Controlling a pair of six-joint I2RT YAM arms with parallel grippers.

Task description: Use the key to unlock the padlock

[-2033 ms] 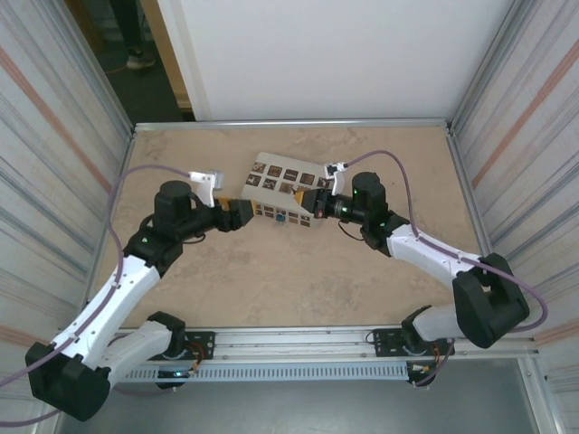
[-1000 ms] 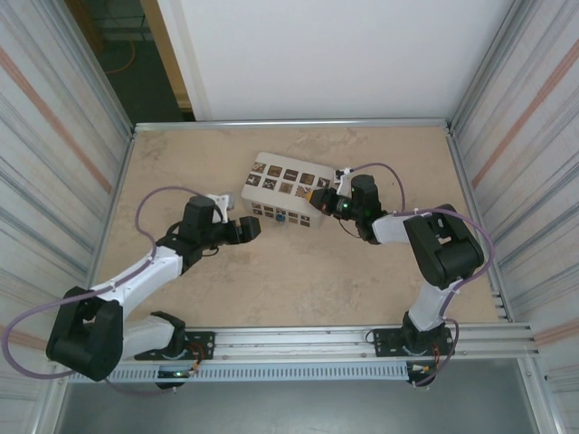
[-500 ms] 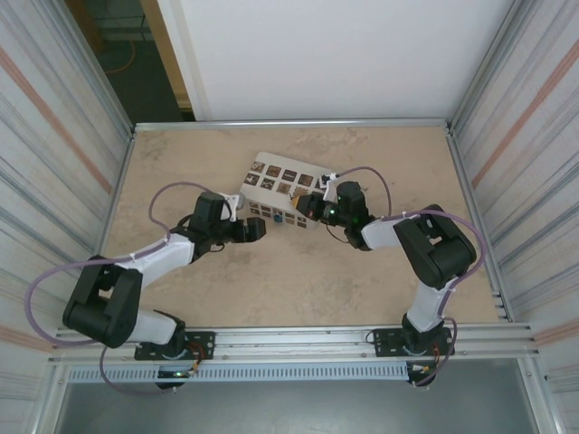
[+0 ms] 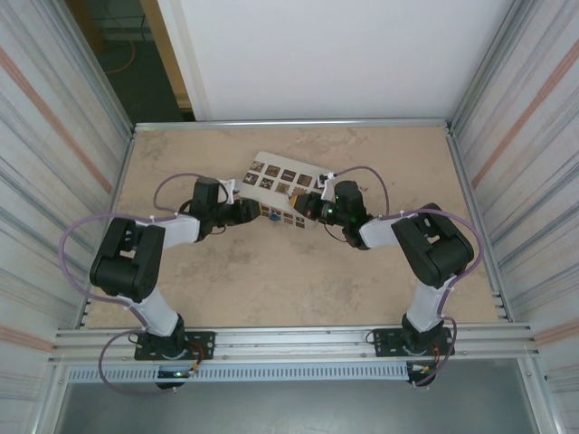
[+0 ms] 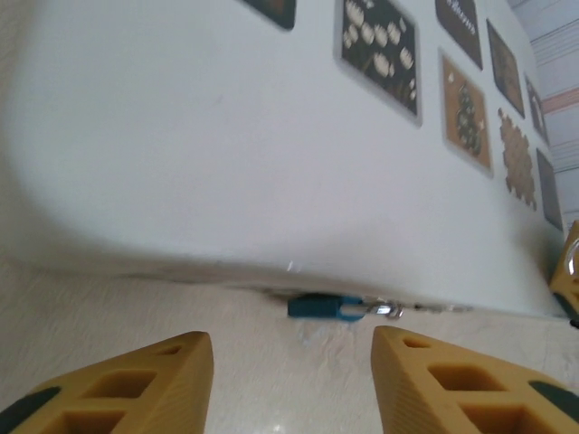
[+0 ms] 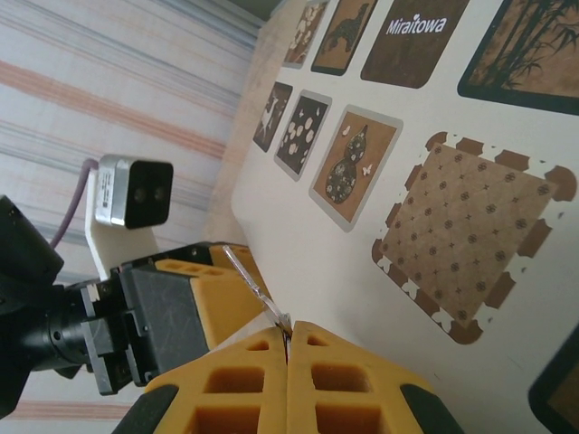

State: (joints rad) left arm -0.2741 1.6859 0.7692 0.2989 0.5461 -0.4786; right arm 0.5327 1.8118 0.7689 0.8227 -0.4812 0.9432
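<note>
The right tool (image 6: 288, 348) is pressing its yellow fingers together on the key (image 6: 256, 287), a thin metal sliver that is sticking out of the tip toward the left tool (image 5: 289, 342). The left tool's fingers are standing apart with nothing between them. The padlock (image 5: 321, 307) is lying on the counter (image 5: 271, 398) at the foot of the white box (image 5: 226, 163), just ahead of those parted fingers. Its bluish body and a silvery glint beside it are showing, but which way the keyhole is facing cannot be told. The main risk, as I am judging it, is that the lock is not being held: a push from the key would likely slide it along the counter or further under the box edge instead of seating in the keyway. The key is also being gripped by very little of its length, so any sideways load could be twisting it in the pads or flicking it out. Both tools are crowding the same small spot beside the box, so a clash of fingers or a shove on the box is a real danger too.
</note>
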